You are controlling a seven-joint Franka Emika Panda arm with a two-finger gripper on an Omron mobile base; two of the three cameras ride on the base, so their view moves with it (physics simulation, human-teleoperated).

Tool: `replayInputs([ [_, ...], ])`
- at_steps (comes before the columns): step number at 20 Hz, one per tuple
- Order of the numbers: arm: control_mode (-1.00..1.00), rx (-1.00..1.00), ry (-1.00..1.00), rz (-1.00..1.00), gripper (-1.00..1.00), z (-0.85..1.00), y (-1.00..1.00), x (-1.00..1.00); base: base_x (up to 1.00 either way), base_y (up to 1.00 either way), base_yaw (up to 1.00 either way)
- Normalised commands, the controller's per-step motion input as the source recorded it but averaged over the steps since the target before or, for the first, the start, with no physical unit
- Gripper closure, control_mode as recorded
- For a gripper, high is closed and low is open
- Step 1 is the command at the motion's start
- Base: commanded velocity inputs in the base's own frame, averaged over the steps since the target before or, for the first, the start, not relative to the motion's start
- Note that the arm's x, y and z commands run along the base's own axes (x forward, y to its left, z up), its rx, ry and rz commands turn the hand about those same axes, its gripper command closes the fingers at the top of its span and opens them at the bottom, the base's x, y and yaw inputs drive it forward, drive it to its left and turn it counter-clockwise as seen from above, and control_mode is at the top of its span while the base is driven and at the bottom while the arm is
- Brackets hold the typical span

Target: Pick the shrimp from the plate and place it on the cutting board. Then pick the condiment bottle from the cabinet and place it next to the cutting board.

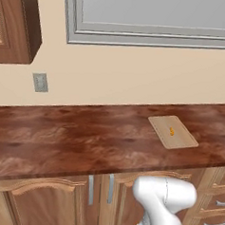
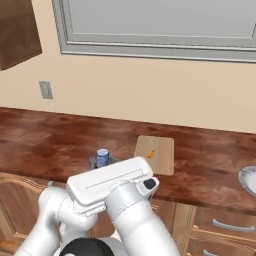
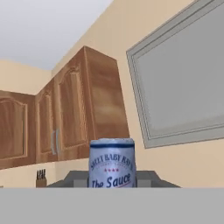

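The tiny orange shrimp [image 1: 171, 131] already lies on the flat tan wooden cutting board [image 1: 181, 139], so the first half looks done. The hand [image 2: 101, 164] is clamped on the dark condiment bottle with the blue-grey cap [image 2: 102, 156], carried above the reddish-brown wooden desk [image 1: 60, 139], left of the board. What remains is setting it down beside the board; bare desk lies there, though the front edge is close.

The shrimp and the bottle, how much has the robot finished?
The shrimp already lies on the cutting board, so that part looks done. The pincer is shut on the condiment bottle, held just above the counter left of the board. What is left: set the bottle down next to the board and let go.
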Motion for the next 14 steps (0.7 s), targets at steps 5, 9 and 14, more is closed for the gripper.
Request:
replayInputs([
  [5, -1.00, 0.00, -0.18, -0.02, 1.00, -0.43, 0.00, 0.34, 0.00, 0.00, 0.00],
  [9, -1.00, -0.01, -0.15, -0.04, 1.00, -0.39, 0.00, 0.43, 0.00, 0.00, 0.00],
  [14, -1.00, -0.02, -0.11, -0.05, 1.00, -0.35, 0.00, 0.50, 0.00, 0.00, 0.00],
])
